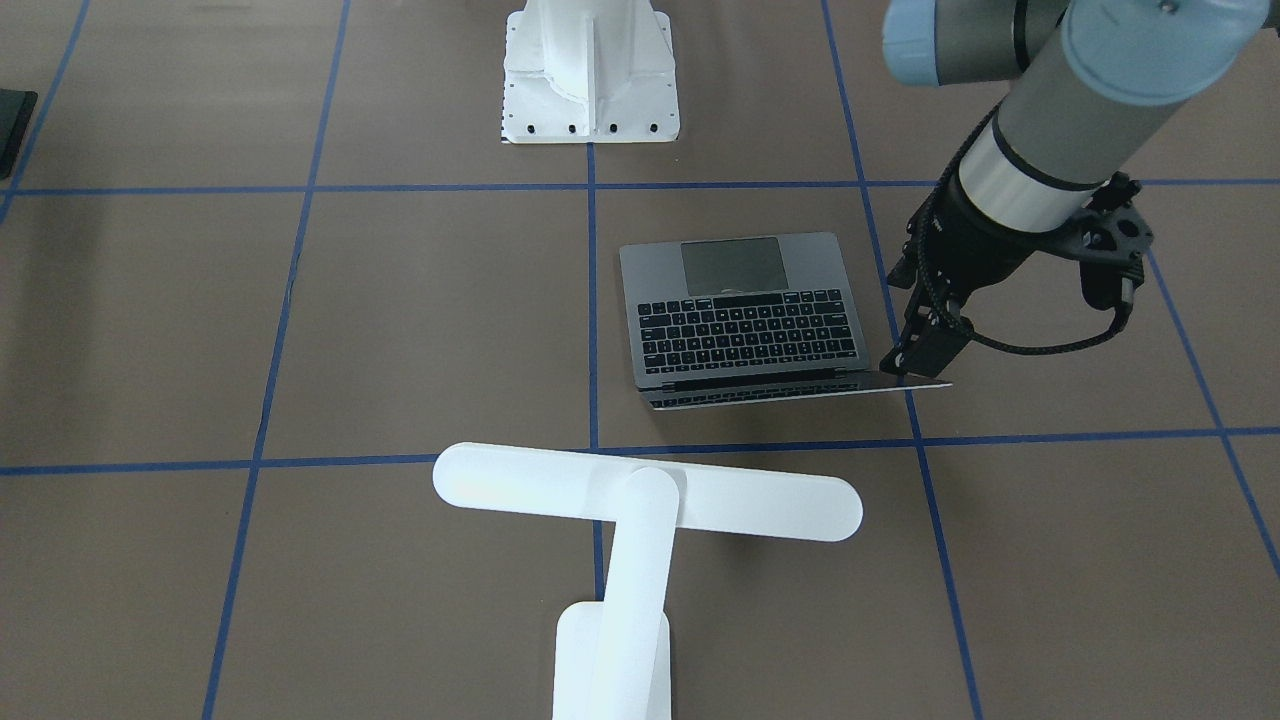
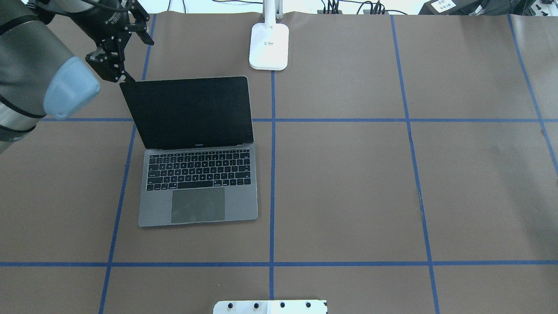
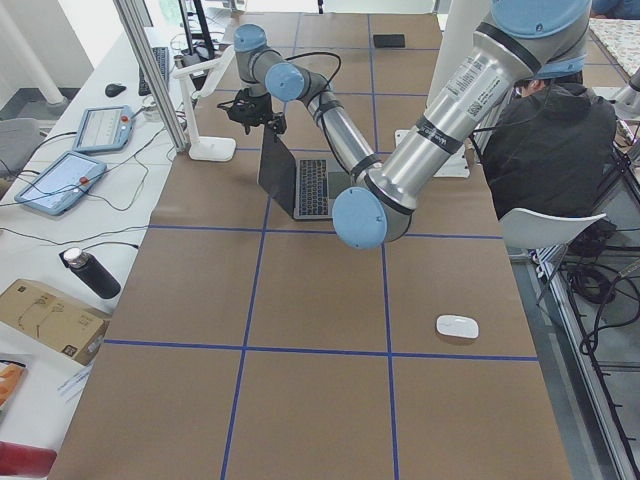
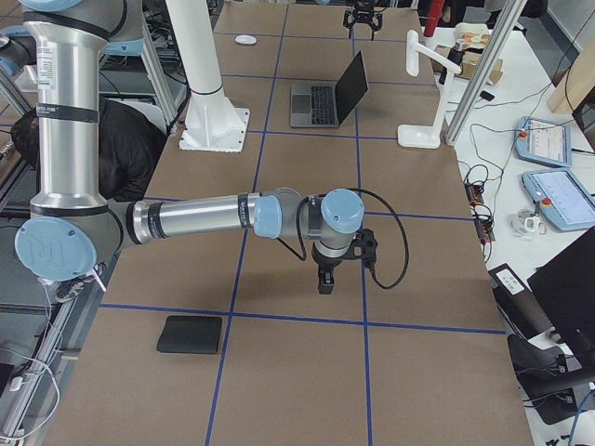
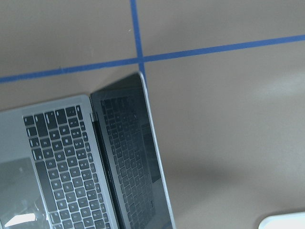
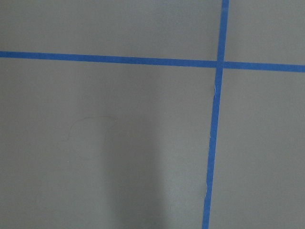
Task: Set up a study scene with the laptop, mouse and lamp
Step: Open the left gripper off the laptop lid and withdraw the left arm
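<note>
Table [image 2: 348, 196]: brown paper w/ blue tape grid, everything sits on it. White ribbed pedestal [image 1: 590, 70] is bolted at my edge, mid-table.

Lamp [image 1: 640, 500] stands upright on the far side from me. Its base is on the centre tape line and its bar head reaches back toward the laptop, not touching it.

Laptop [image 2: 198, 183] is open, just to my left of the centre line. The keyboard deck is flat w/ the trackpad toward me. The screen is dark and raised, tilted back a bit.

Black mouse pad [image 4: 190, 334] lies flat near my right end, well apart from the laptop.

My left gripper [image 2: 124, 77] is at the lid's top left corner, tips right on or against the edge. The fingers are wide open, not pinching the lid or pressed together.

My right gripper [image 4: 325, 279] points straight down over bare table btw laptop and mouse pad. Finger state can't be told.

Mouse [image 3: 457, 326] sits alone toward my left end of the table, well apart from the laptop.
</note>
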You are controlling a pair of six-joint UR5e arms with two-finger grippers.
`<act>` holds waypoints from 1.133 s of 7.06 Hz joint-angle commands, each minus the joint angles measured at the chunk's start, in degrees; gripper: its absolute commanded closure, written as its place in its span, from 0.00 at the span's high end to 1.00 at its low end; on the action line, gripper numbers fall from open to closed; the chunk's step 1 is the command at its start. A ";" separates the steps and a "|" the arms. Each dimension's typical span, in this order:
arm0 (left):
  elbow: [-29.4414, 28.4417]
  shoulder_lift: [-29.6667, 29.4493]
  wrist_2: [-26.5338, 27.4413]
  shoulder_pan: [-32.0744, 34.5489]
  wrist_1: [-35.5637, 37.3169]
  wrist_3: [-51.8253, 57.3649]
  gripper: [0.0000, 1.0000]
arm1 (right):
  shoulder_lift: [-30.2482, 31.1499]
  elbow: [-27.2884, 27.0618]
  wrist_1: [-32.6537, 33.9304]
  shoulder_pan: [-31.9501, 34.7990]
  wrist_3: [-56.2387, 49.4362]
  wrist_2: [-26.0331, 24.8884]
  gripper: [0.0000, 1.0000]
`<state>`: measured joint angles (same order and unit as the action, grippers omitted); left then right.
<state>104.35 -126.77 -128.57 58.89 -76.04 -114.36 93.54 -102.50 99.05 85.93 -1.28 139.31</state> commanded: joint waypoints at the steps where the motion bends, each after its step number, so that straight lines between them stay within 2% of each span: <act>1: 3.05 3.11 0.25 0.62 0.10 18.56 1.00 | -0.11 -1.30 0.00 0.03 -0.56 -0.35 1.00; 3: 3.14 4.95 1.39 0.62 0.10 33.43 1.00 | 0.67 -2.09 0.09 0.20 -1.43 -0.88 1.00; 5: 3.93 8.98 1.39 0.62 0.19 51.69 1.00 | 4.09 -1.75 0.53 0.20 -13.33 -0.97 1.00; 8: 3.84 11.89 4.63 0.62 -0.07 64.99 1.00 | 11.73 -0.69 0.88 0.20 -26.28 1.92 1.00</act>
<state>108.22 -116.22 -125.40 59.50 -76.07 -55.81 102.29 -103.76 99.77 86.13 -22.38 139.54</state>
